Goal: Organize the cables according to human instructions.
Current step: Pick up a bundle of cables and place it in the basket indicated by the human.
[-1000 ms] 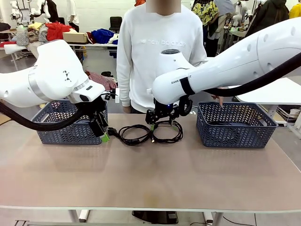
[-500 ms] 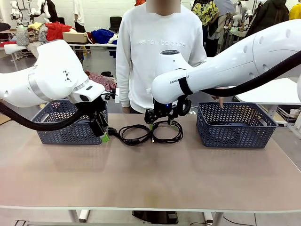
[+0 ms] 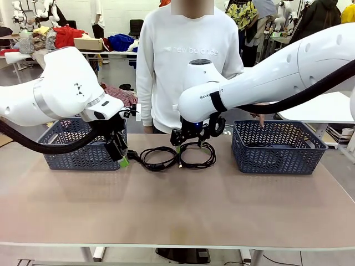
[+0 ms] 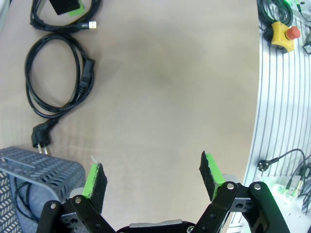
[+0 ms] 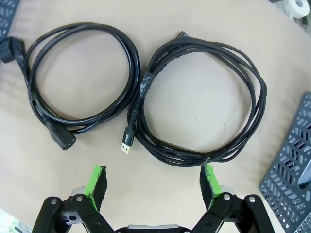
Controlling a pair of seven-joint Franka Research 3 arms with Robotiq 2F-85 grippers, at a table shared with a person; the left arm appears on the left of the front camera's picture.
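Two coiled cables (image 5: 145, 82) lie on the desk (image 3: 177, 210); we saw the right gripper (image 5: 153, 177) merely creep sideways above them, its fingers and the left gripper's (image 4: 153, 172) spread wide and empty, so neither is picked yet.

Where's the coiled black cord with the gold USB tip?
Front view: the USB cord lies mid-table under the right tool, between a coiled black power cord on its left and a blue plastic basket.
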